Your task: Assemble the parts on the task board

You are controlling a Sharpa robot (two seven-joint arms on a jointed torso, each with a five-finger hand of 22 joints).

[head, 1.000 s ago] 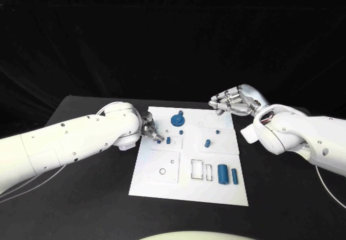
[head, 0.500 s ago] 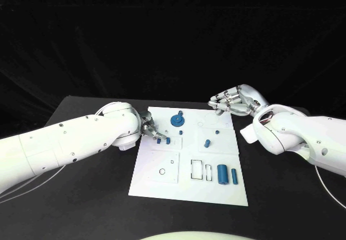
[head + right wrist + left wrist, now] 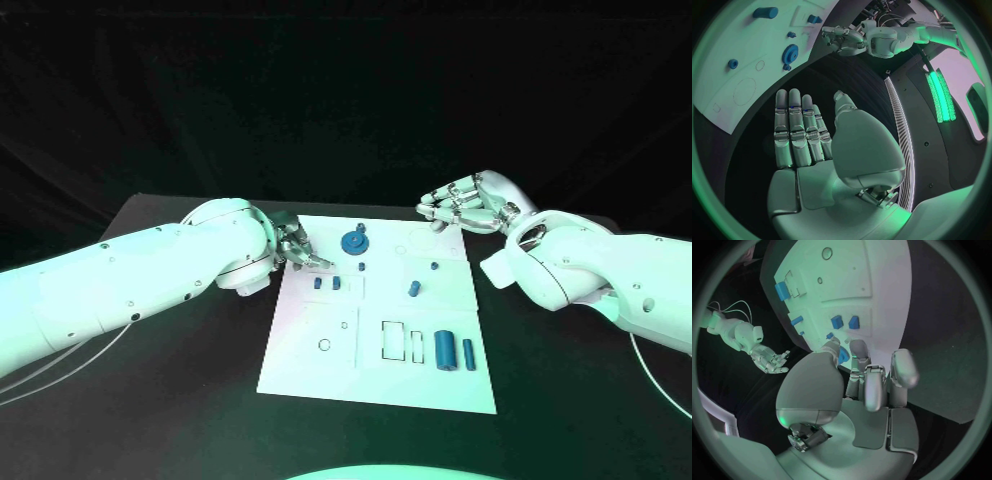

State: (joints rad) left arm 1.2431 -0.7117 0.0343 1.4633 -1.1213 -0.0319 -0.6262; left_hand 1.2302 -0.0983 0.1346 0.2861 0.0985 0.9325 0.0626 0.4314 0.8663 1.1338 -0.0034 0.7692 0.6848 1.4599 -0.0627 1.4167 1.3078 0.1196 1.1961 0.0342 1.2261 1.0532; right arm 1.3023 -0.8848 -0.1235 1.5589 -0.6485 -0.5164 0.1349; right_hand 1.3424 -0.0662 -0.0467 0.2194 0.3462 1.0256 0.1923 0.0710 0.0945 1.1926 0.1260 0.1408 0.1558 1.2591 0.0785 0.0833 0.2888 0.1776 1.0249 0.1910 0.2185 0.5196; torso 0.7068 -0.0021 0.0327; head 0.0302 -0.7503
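The white task board (image 3: 335,360) lies in the middle of the table. Two small blue parts (image 3: 326,283) stand side by side near its left edge, also seen in the left wrist view (image 3: 845,322). My left hand (image 3: 300,250) hovers just beyond them at the board's left edge, fingers bent and apart, holding nothing (image 3: 873,382). A blue gear (image 3: 353,240) sits close to its fingertips. My right hand (image 3: 464,205) hangs past the board's far right corner, fingers close together and gently curled, empty (image 3: 801,135).
More blue parts are on the board: a small peg (image 3: 361,265), two pieces (image 3: 414,288) at mid-right, and two longer blocks (image 3: 454,348) near the front right beside outlined slots (image 3: 394,338). Black table surrounds the board.
My left hand has drawn back from the two small blue parts toward the far side of the board. The parts stay where they were. The right hand has not moved.
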